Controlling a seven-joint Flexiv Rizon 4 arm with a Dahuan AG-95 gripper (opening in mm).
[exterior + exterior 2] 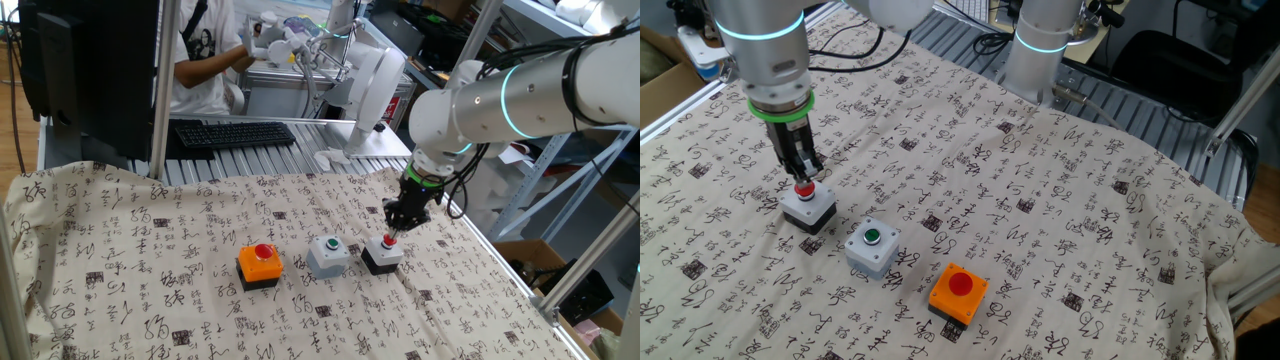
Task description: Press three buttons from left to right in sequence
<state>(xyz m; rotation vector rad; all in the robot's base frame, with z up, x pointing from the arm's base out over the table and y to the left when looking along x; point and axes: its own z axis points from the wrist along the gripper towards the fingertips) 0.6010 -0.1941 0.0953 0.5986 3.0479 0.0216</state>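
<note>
Three button boxes stand in a row on the patterned cloth (150, 250). The orange box with a red button (260, 262) is on the left, also seen in the other fixed view (959, 292). The light grey box with a green button (329, 254) (872, 247) is in the middle. The black-based box with a small red button (383, 251) (807, 206) is on the right. My gripper (392, 232) (803, 177) points straight down over this last box. Its fingers are shut together and their tips touch the small red button.
A black keyboard (234, 132) lies behind the cloth, with a person in a white shirt (205, 50) at the back. A second white arm base (1040, 45) stands at the table's far side. Aluminium rails (300, 155) edge the table.
</note>
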